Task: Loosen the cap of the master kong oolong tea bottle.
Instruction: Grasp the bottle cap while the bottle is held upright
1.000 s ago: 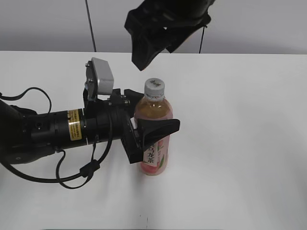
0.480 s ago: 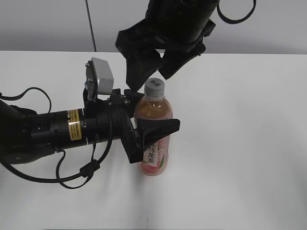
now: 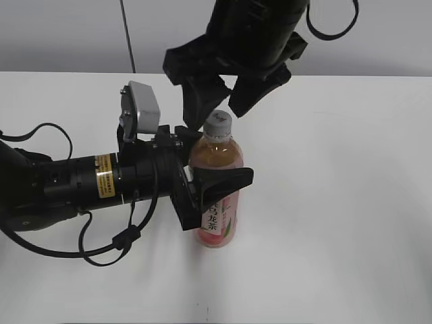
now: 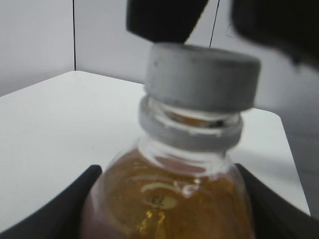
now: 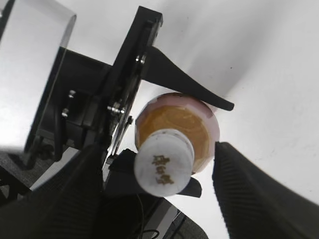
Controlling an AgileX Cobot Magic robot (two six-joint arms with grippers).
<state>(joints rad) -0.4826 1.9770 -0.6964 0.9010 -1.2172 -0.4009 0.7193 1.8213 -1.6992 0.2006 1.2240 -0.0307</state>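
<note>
The master kong oolong tea bottle [image 3: 217,192] stands upright on the white table, with amber tea and a pink label. My left gripper [image 3: 214,182] is shut on its body from the left; its black fingers flank the bottle in the left wrist view [image 4: 169,199]. The white cap [image 3: 218,124] is on the bottle, and it also shows in the left wrist view [image 4: 202,77] and the right wrist view [image 5: 163,163]. My right gripper [image 3: 219,108] hangs open just above the cap, one finger on each side, not touching it. In the right wrist view the gripper [image 5: 159,184] straddles the cap.
The white table [image 3: 337,202] stretches to the right and front of the bottle. A black cable [image 3: 47,131] loops beside the left arm. A grey wall stands behind the table's far edge.
My right gripper has come down from above and behind until its open fingers flank the cap. The left gripper and the bottle have not moved.
</note>
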